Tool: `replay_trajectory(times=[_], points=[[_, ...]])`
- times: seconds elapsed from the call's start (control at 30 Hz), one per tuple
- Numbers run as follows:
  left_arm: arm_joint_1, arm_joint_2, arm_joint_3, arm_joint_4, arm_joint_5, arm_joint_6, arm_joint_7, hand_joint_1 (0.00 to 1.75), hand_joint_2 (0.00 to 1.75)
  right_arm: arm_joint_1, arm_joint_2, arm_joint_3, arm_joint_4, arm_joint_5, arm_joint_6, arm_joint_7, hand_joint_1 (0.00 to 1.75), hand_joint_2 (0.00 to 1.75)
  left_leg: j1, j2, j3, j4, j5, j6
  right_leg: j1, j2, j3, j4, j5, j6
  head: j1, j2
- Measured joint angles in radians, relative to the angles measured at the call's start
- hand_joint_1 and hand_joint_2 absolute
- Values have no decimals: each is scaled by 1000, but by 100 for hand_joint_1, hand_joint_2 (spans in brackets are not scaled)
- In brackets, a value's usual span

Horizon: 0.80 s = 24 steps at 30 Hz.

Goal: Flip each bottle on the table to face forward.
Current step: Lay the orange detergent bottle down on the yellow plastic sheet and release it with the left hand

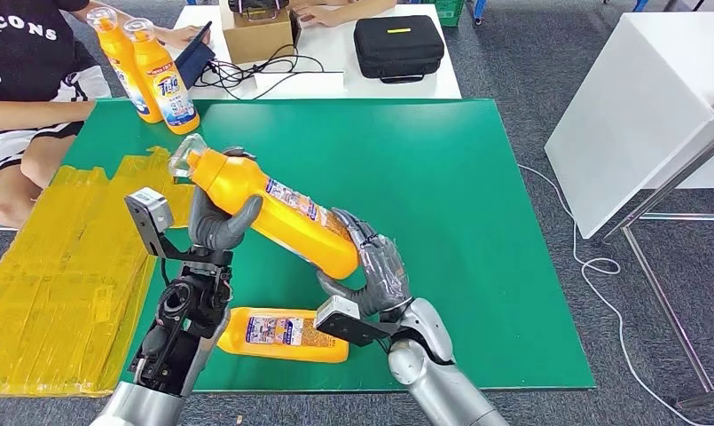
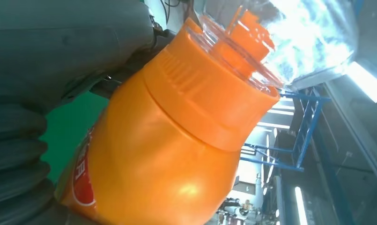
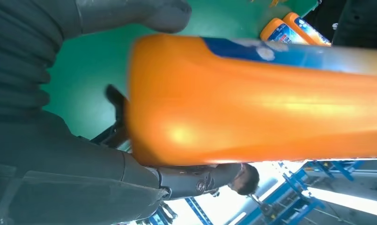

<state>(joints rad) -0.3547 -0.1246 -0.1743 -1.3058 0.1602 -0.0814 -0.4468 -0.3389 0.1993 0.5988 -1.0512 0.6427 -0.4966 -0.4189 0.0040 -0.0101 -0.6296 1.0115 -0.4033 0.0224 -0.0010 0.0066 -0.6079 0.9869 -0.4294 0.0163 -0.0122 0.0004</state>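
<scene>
Bottle (image 1: 273,216) tilted, held by both robot hands, cap on.

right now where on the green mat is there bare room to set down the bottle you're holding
The widest bare stretch of the green mat runs from the held bottle out to its right edge and back toward the black case. Crowded spots: the near left edge, where a lying bottle rests, and the far left corner with two standing bottles.

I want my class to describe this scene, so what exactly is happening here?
The robot holds an orange bottle in the air over the green table, left hand near its neck and right hand at its base. Another bottle lies flat near the front edge, and two bottles stand at the far corner beside a seated person.
</scene>
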Motion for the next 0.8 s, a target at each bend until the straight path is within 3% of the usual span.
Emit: replay_trajectory(times=[0.3, 0.57, 0.67, 0.8], points=[[-7, 7, 60, -8, 43, -7, 6, 175, 175, 29, -10, -1, -35, 17, -47, -4, 0, 175, 0, 0, 0, 0, 0, 0, 0, 0, 0, 0, 0, 0, 0, 0], [-29, 12, 107, -42, -21, 71, -17, 175, 175, 61, -18, -13, -89, 19, -57, -4, 0, 175, 0, 0, 0, 0, 0, 0, 0, 0, 0, 0, 0, 0, 0, 0], [-30, 19, 117, -68, -167, 198, -54, 175, 175, 86, -24, -23, -137, -7, -45, -9, 0, 175, 0, 0, 0, 0, 0, 0, 0, 0, 0, 0, 0, 0, 0, 0], [-47, 60, 121, -126, -587, 452, -67, 175, 175, 149, -51, -47, -277, -119, 41, -14, 0, 175, 0, 0, 0, 0, 0, 0, 0, 0, -1, 0, 0, 0, 0, 0]])
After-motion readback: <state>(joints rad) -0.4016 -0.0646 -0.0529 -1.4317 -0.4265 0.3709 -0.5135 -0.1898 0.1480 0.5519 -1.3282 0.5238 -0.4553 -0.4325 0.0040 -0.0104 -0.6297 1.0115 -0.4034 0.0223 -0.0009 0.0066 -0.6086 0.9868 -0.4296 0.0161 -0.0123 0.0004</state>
